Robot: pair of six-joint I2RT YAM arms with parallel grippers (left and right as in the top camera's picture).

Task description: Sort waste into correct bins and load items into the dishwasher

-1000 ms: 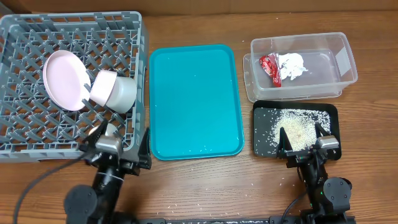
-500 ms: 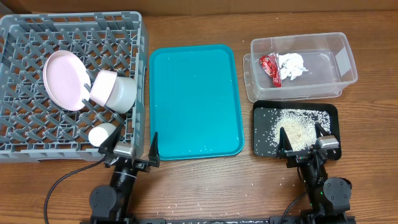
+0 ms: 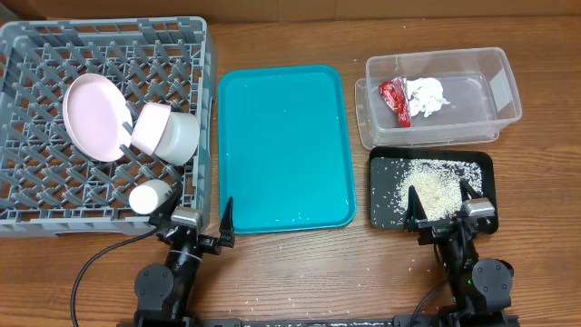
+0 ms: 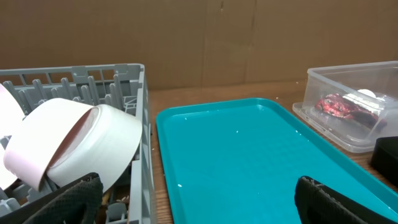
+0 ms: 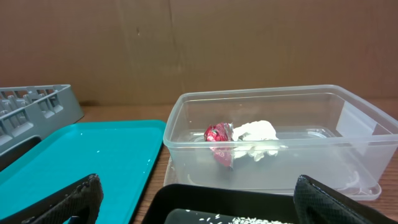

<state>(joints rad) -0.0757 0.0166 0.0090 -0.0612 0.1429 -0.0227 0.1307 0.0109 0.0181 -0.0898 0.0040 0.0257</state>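
1. Dish rack [image 3: 109, 27], table's 10 o'clock: holds the plate [image 3: 93, 116], the pink bowl [image 3: 150, 127] seemingly nested in the grey-green bowl [image 3: 182, 136], and the white cup [image 3: 148, 195] at the rack's 5 o'clock corner. We see no chopsticks.
2. Left hand [image 3: 197, 219], 7 o'clock: fingers spread, holding nothing, just outside the rack's near wall.
3. Teal tray [image 3: 284, 145], centre: carries no dish and gives the widest open lane.
4. Clear tub [image 3: 504, 91], 2 o'clock: red wrapper [image 3: 395, 100] and napkin [image 3: 427, 95] inside.
5. Black tray [image 3: 481, 163], 4 o'clock: rice [image 3: 434, 186] heaped. Stray grains dot the table at 6 o'clock.
6. Right hand [image 3: 442, 209], 5 o'clock: spread, empty, at the black tray's near rim.
7. We judge sorting nearly done.
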